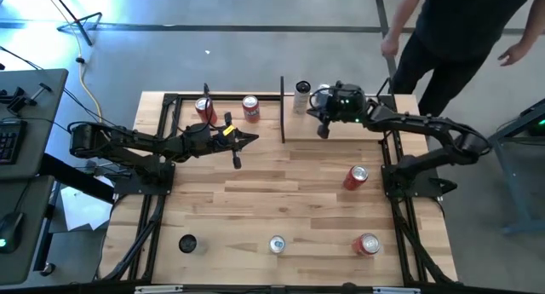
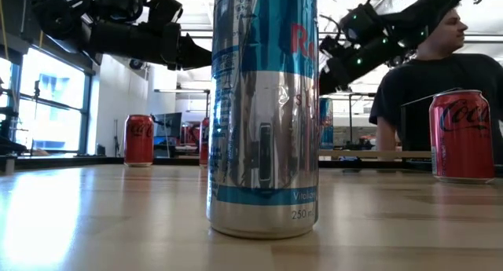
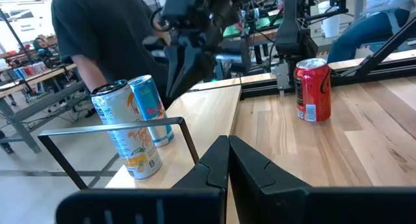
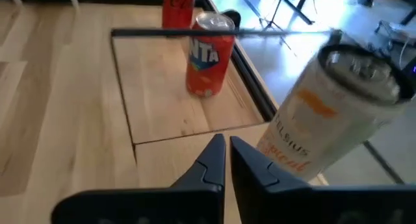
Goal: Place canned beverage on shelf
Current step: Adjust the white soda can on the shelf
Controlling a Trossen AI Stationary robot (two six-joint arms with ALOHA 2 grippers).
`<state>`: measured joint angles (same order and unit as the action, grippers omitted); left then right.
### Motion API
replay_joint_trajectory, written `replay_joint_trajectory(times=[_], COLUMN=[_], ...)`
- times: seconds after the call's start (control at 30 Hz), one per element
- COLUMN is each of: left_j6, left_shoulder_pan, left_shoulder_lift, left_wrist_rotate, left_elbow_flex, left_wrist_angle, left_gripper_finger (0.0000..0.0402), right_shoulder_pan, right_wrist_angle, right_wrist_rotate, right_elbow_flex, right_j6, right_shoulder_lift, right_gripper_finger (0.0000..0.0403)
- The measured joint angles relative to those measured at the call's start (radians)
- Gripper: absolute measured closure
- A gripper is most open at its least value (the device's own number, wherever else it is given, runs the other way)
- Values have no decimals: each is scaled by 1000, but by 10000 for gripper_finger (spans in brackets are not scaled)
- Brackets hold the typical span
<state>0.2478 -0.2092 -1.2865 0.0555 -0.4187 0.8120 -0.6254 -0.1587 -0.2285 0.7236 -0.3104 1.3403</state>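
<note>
Aluminium white can, light, rigid and slick, stands on the shelf just beside the right gripper, jaws closed and empty; grip mid-body. Left gripper closed.

My right gripper hangs over the shelf, where two cans crowd the back edge but the front lies bare

Dark jointed arms; yellow tag; green lights
</note>
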Motion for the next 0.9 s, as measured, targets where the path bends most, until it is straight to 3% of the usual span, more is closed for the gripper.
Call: replay_joint_trajectory(times=[0.37, 0.9], left_j6=[19, 18], left_shoulder_pan=[0, 0], left_shoulder_lift=[0, 0], left_wrist_rotate=[6, 8], left_elbow_flex=[0, 0], left_wrist_angle=[0, 0], left_gripper_finger=[401, 401], right_shoulder_pan=[-3, -1], right_wrist_angle=[-163, -258], right_wrist_rotate=[111, 154], right_elbow_flex=[-2, -2], right_j6=[33, 105], right_shoulder_lift=[150, 160], right_gripper_finger=[402, 402])
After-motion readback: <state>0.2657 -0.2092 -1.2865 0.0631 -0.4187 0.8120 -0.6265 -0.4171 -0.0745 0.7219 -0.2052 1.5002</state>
